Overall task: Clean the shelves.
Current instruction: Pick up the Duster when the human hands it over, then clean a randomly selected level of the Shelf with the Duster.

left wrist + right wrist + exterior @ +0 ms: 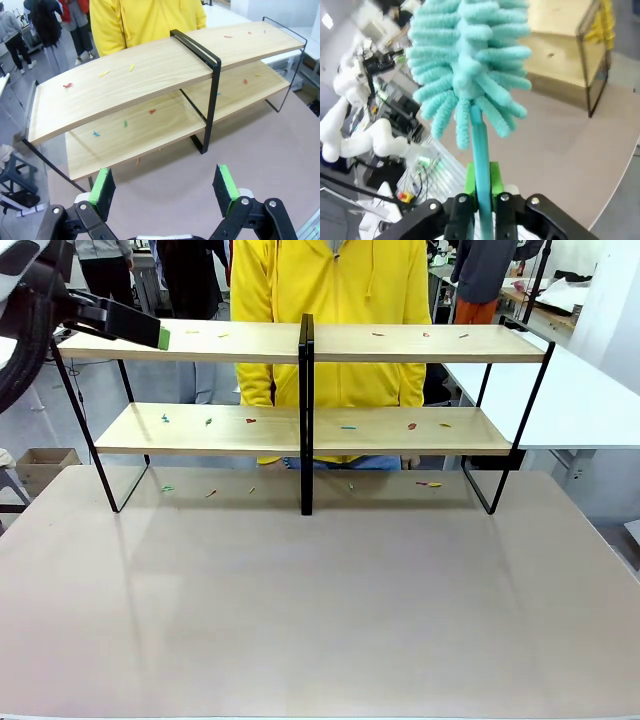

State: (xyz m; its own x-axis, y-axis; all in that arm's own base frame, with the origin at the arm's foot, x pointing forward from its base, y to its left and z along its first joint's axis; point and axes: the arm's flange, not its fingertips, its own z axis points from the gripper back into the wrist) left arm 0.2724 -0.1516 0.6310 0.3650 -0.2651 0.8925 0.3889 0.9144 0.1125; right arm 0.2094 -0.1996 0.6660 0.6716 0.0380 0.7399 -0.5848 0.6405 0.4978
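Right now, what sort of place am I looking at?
Likely a robotics lab: the right gripper clamps a teal duster, the left gripper hangs open before shelves sprinkled with coloured scraps, and a white table stands nearby.

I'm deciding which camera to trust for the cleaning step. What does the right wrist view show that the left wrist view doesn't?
Right wrist view: a fluffy teal duster, its handle clamped in the shut right tool. Left wrist view: the left tool, open and empty, plus the black centre post and coloured scraps scattered on both boards. Both: the shelves and the tabletop they stand on, though the right wrist view catches just one end of them.
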